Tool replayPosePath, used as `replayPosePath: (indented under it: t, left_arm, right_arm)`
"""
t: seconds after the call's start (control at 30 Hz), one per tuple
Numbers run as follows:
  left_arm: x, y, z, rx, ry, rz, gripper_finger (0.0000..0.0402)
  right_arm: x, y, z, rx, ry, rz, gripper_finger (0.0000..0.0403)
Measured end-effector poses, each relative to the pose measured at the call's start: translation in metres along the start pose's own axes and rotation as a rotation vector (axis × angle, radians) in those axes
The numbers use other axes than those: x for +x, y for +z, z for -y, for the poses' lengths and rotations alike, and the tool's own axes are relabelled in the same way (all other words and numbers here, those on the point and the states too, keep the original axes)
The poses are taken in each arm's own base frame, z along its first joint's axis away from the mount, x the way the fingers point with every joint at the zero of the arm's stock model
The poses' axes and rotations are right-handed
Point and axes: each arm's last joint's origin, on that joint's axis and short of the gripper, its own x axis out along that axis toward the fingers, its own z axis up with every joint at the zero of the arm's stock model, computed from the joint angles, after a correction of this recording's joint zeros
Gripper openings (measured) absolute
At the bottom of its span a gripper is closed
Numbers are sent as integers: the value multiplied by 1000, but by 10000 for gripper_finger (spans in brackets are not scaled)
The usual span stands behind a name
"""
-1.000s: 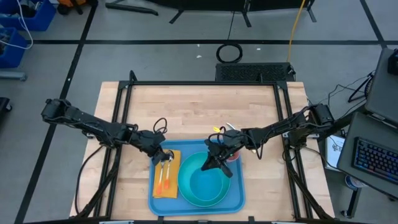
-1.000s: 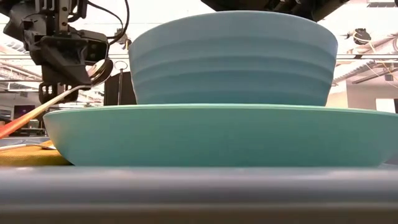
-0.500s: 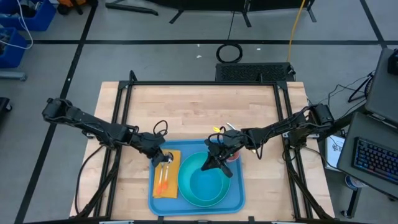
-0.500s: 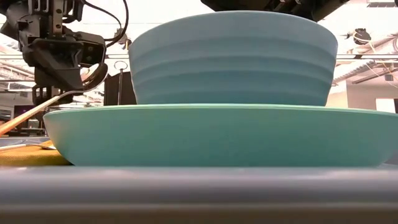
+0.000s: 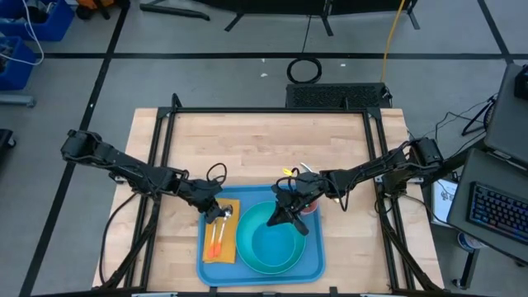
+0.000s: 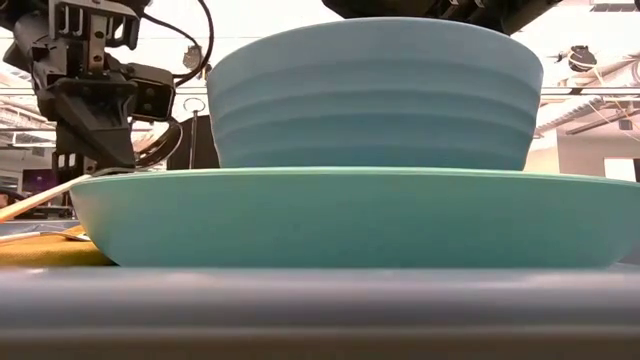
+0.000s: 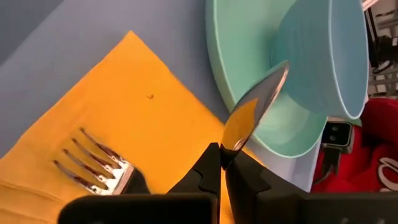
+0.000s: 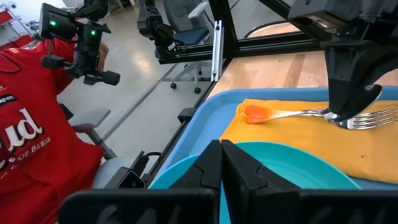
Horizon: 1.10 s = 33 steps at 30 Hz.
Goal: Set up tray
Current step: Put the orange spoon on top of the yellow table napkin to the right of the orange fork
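On the wooden table (image 5: 264, 148), left jaws clench a spoon (image 7: 252, 115); right jaws closed over the tray (image 5: 318, 262).

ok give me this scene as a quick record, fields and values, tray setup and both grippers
tray: blue, on the wooden table
plate: turquoise, on the tray
bowl: turquoise, on the plate
napkin: yellow, on the tray beside the plate
fork: orange handle, lying on the napkin
left gripper: shut on a spoon, above the napkin
right gripper: fingers together, at the bowl's rim
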Motion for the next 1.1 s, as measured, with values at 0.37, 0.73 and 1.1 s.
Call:
replayPosePath:
  t: [0.37,0.73,1.1]
  left_arm:
    - [0,1,-2,-11,39,53,18]
    - [0,-1,-3,-50,69,61,33]
    - [1,-6,-3,-69,101,77,11]
  right_arm:
    - [0,0,0,-3,0,-1,0]
    - [0,0,0,-3,0,-1,0]
    - [0,0,0,-7,0,-1,0]
